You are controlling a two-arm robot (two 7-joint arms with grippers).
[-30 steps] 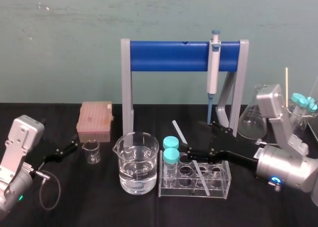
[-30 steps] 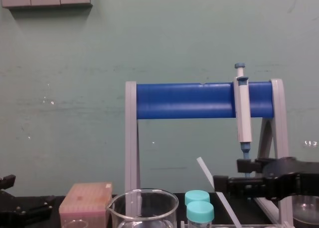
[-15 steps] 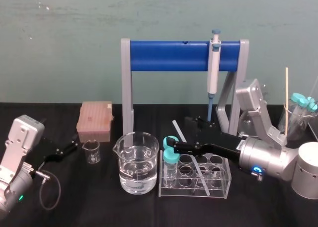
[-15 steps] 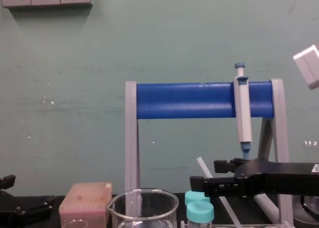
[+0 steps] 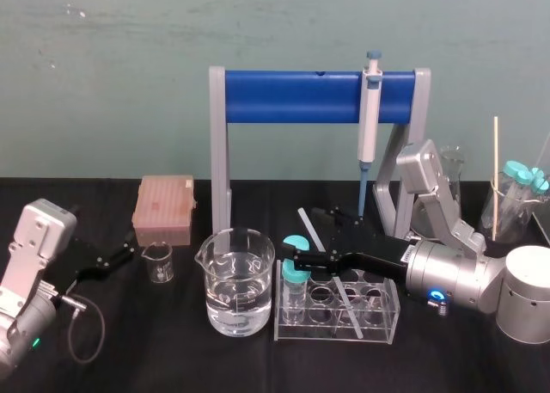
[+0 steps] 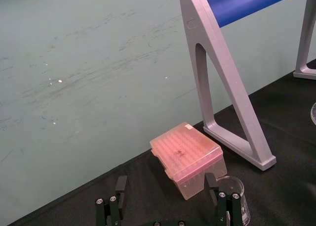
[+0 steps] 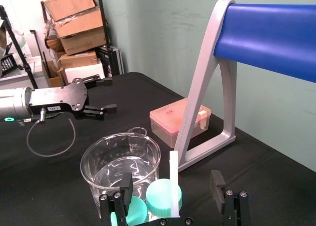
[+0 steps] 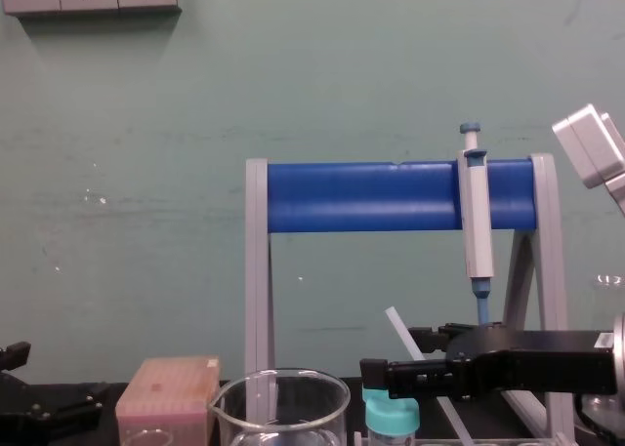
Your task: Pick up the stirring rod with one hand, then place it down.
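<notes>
1. Right gripper [image 5: 309, 236]: I read it reaching across from the robot's right, over the clear tube rack [image 5: 388, 314] on the black bench [image 5: 172, 350]. In the right wrist view its jaws stand wide open [image 7: 171, 186], one on each side of the stirring rod [image 7: 173, 176], with a gap on both sides and nothing gripped.

2. Stirring rod [image 5: 311, 228]: it leans in the rack. Its lower end sits in a well, and its upper end is tilted toward the robot's left and toward the back wall. From the chest view the rod [image 8: 402, 331] rises at a slant above the right gripper [image 8: 391, 356], just beside the teal-capped tubes [image 8: 391, 411].

3. Left gripper [image 5: 129, 252]: parked low at the robot's left, near the small beaker [image 5: 158, 262]. The left wrist view shows its jaws open [image 6: 166, 184] and empty, facing the pink tip box [image 6: 187, 157].

4. Surroundings: the large beaker [image 5: 239, 281] of water stands just left of the rack. The pipette [image 5: 370, 118] hangs on the blue stand [image 5: 292, 98].
</notes>
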